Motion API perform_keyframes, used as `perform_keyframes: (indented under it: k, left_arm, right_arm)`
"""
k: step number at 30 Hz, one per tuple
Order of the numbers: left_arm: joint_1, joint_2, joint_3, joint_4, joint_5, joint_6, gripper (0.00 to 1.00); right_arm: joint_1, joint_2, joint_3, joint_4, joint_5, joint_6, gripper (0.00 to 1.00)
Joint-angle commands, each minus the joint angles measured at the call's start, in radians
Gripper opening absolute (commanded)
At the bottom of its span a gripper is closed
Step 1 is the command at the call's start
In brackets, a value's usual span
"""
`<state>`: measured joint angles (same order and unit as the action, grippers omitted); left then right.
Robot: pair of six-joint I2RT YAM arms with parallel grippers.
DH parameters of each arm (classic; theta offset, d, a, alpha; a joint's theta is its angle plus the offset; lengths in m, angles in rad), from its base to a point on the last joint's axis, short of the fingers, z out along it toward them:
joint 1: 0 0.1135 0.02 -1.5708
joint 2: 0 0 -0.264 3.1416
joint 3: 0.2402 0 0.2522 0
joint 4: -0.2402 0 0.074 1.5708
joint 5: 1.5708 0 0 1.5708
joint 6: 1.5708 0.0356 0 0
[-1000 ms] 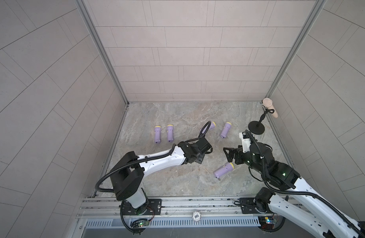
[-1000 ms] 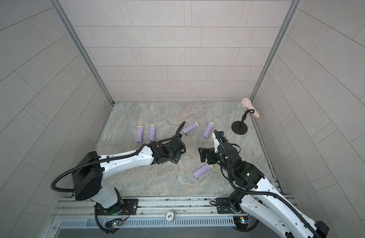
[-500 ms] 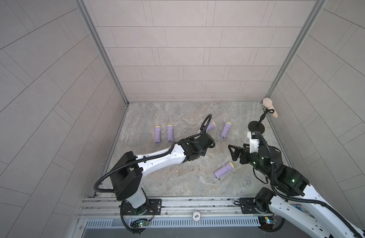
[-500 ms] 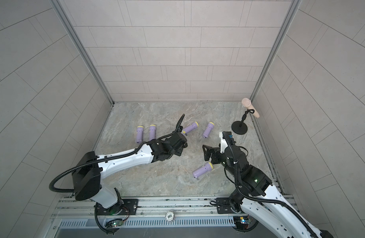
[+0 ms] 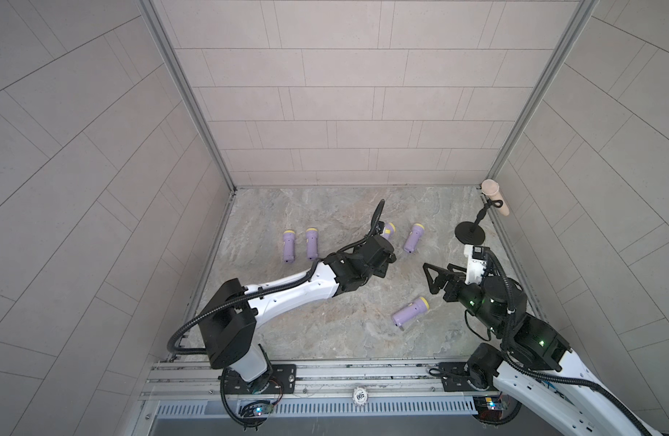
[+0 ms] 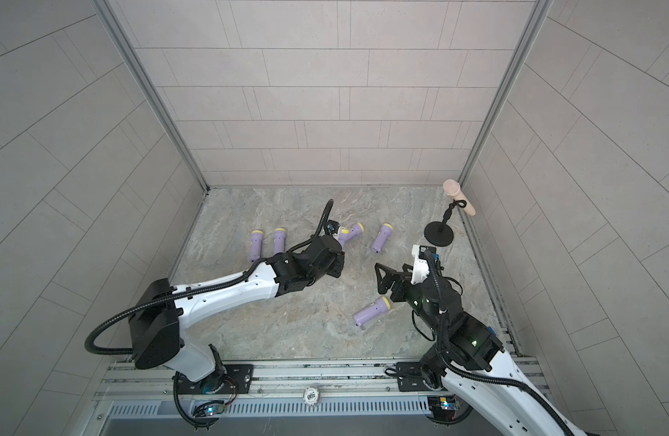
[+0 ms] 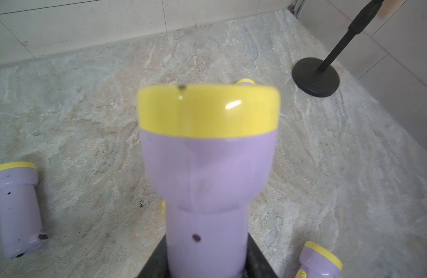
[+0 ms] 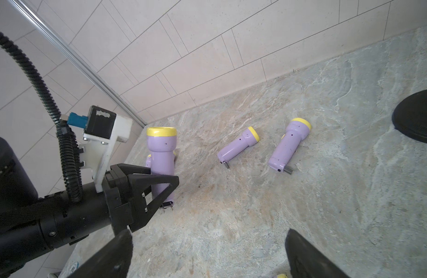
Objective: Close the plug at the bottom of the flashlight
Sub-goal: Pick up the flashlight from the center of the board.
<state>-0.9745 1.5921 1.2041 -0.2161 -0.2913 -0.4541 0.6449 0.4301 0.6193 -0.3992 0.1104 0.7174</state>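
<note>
My left gripper (image 7: 206, 258) is shut on the lower body of a purple flashlight (image 7: 207, 168) with a yellow head. In the right wrist view that flashlight (image 8: 162, 163) stands upright, head up, between the left gripper's fingers (image 8: 159, 183). Its metal plug (image 8: 168, 205) sticks out at the bottom end, just above the floor. In both top views the left gripper (image 5: 384, 264) (image 6: 336, 265) sits mid-floor and covers most of the held flashlight. My right gripper (image 5: 430, 279) (image 6: 380, 278) (image 8: 207, 252) hangs open and empty to its right, jaws pointing at it.
Several more purple flashlights lie on the marble floor: two at the left (image 5: 289, 245) (image 5: 312, 243), two further back (image 5: 413, 238), one at the front (image 5: 410, 311) below the right gripper. A black microphone stand (image 5: 470, 232) occupies the back right corner. Tiled walls enclose three sides.
The left gripper has carried its flashlight a little further back and to the right. The right arm has drawn back to the right, away from the front flashlight, with its jaws still open.
</note>
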Motion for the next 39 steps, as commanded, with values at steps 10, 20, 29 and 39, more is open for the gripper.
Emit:
perform_keyframes:
  k: [10, 20, 29, 39]
  left_arm:
    - [0.064, -0.068, -0.02, 0.211, 0.148, -0.212, 0.0]
    - [0.138, -0.082, -0.118, 0.401, 0.297, -0.433, 0.0]
    - [0.161, -0.064, -0.15, 0.537, 0.372, -0.55, 0.0]
    - [0.179, -0.049, -0.199, 0.678, 0.419, -0.689, 0.0]
  right_arm:
    - [-0.019, -0.059, -0.074, 0.109, 0.017, 0.103, 1.0]
    - [-0.056, -0.046, -0.122, 0.223, -0.042, 0.186, 1.0]
    - [-0.099, 0.068, -0.131, 0.394, -0.176, 0.287, 1.0]
    - [-0.109, 0.182, -0.205, 0.695, -0.27, 0.44, 1.0]
